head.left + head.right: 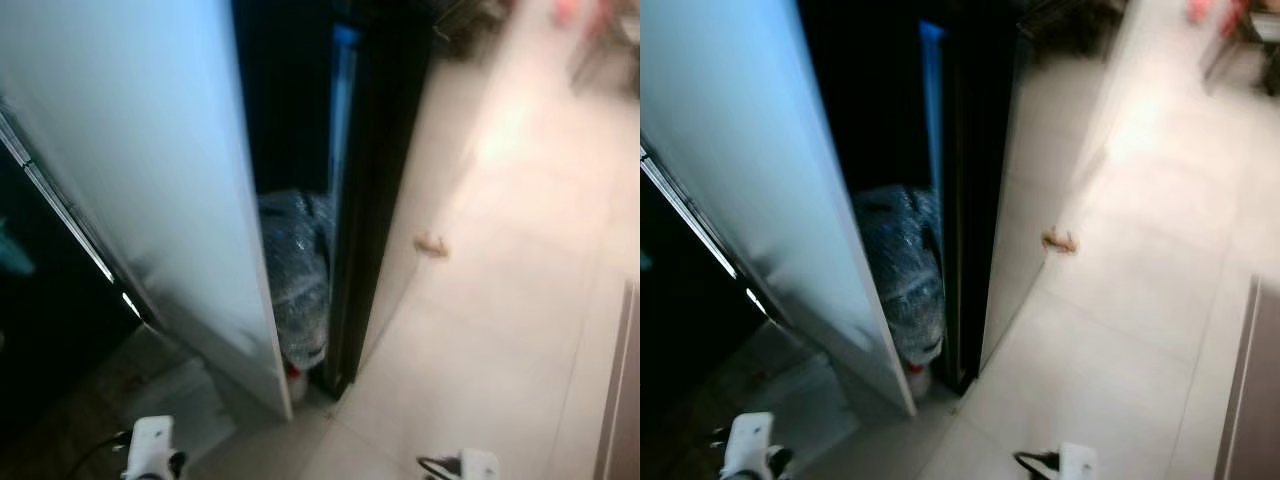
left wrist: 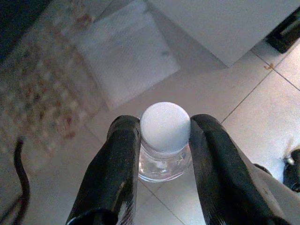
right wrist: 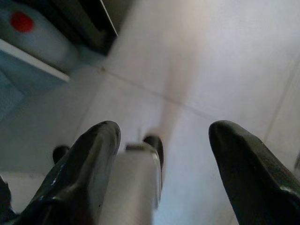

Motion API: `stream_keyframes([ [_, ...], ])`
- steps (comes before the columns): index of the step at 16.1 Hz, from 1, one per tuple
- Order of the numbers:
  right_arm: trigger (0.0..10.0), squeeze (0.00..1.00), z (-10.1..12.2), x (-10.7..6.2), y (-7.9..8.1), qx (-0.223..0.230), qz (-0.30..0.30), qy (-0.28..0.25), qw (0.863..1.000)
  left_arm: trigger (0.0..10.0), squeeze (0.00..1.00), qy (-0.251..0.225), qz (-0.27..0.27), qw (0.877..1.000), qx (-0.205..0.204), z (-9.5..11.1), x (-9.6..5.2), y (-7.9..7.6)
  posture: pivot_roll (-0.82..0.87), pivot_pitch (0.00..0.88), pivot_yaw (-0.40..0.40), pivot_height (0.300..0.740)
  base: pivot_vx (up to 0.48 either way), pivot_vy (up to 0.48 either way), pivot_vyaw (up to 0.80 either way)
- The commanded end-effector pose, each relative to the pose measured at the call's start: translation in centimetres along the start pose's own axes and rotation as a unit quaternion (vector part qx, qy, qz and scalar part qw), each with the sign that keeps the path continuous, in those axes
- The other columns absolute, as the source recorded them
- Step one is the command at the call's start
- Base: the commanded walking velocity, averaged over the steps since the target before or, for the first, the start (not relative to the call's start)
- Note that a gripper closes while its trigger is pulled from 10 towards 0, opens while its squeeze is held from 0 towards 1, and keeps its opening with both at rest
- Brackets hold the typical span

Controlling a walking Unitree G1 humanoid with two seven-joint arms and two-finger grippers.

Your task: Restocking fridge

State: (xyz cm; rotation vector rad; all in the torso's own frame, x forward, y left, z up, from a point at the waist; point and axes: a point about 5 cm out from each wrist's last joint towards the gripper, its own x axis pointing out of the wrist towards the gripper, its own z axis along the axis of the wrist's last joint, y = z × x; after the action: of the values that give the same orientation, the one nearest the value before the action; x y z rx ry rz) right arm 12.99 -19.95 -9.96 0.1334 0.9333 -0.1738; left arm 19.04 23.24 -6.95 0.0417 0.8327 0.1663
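Note:
In the left wrist view my left gripper (image 2: pixel 165 123) is shut on a clear bottle with a white cap (image 2: pixel 165 125), held by the neck above the tiled floor. A white fridge door (image 1: pixel 150 150) stands open ahead on the left, with a dark gap (image 1: pixel 290 90) beside it. Low in that gap sits a bundle in clear bubble wrap (image 1: pixel 300 270), and a red-capped container (image 3: pixel 28 28) stands at its foot. My right gripper (image 3: pixel 164 140) is open over the floor tiles, holding nothing. Both white wrists (image 1: pixel 150 445) (image 1: pixel 475 465) show at the bottom edge of the eye views.
A black fridge panel (image 1: pixel 380 150) stands right of the gap. A white mat (image 2: pixel 126 51) and a patterned rug (image 2: pixel 42 93) lie by the fridge base. A small brown object (image 1: pixel 432 244) lies on the pale tiled floor (image 1: pixel 520 300). A brown edge (image 1: pixel 625 400) rises at far right.

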Motion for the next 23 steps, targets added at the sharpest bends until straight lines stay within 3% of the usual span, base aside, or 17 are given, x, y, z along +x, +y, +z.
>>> stream_keyframes([
  [1,10.0,0.00,0.0,0.0,0.1,0.001,0.001,0.002,1.000,10.0,0.00,0.003,-0.002,1.000,0.003,-0.1,0.0,0.0,-0.09,0.063,0.017,0.740,0.000,0.266,0.00],
  [13,10.0,0.00,-1.2,-0.7,-1.7,-0.006,-0.003,0.006,1.000,10.0,0.00,0.000,-0.013,1.000,0.008,-0.1,0.0,-0.6,-0.10,0.068,0.018,0.740,0.000,0.000,0.00],
  [18,10.0,0.00,-0.6,-0.3,-0.3,-0.009,0.005,0.003,1.000,10.0,0.00,0.005,-0.015,1.000,0.005,-0.2,0.0,-0.8,-0.10,0.070,0.018,0.740,0.000,0.192,0.00],
  [23,10.0,0.00,-1.2,-0.5,-0.2,-0.010,0.008,0.005,1.000,10.0,0.00,0.010,-0.012,1.000,0.009,-0.6,-0.1,-0.6,-0.09,0.073,0.018,0.740,0.000,0.288,0.00],
])
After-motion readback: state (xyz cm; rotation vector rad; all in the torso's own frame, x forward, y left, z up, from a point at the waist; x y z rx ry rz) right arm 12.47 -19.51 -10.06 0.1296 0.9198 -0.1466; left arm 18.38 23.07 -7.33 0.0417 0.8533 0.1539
